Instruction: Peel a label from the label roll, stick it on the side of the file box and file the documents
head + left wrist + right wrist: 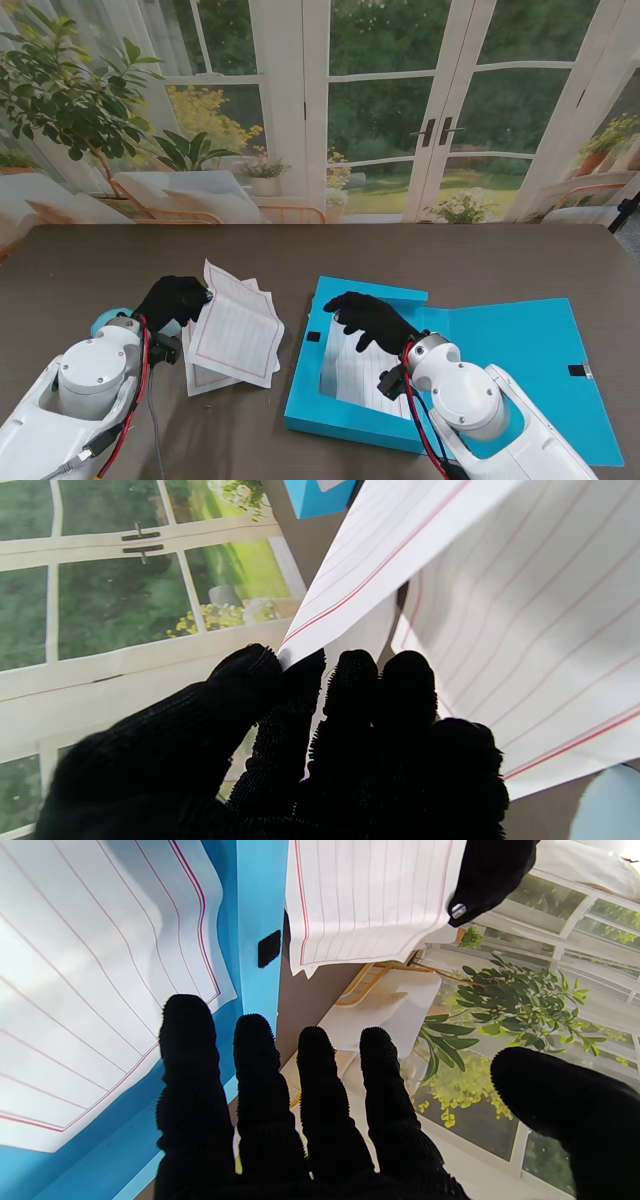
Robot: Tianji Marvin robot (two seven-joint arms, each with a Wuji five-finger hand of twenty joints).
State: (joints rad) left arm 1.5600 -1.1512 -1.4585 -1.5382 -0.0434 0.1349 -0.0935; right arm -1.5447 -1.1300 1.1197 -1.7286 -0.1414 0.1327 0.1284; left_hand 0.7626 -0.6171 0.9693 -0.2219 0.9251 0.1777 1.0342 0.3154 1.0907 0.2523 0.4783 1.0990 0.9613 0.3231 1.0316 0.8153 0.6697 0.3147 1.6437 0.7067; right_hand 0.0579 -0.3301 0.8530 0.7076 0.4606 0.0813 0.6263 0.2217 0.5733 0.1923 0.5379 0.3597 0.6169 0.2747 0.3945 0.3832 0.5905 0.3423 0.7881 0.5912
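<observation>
An open blue file box (470, 385) lies on the table, lid (530, 350) folded out to the right, with lined sheets (365, 375) inside. Left of it, my left hand (172, 300) is shut on the corner of a lined document sheet (238, 330), lifting it off a small stack of sheets (200, 375). The left wrist view shows thumb and fingers (300, 695) pinching that sheet (500, 605). My right hand (372, 318) hovers open over the box's left part, fingers (280, 1090) spread, holding nothing. A pale blue label roll (108, 320) peeks out beside my left wrist.
The brown table (450, 262) runs to a backdrop of glass doors and plants. A black fastener patch (313, 336) sits on the box's left wall, another (577, 370) on the lid's right edge.
</observation>
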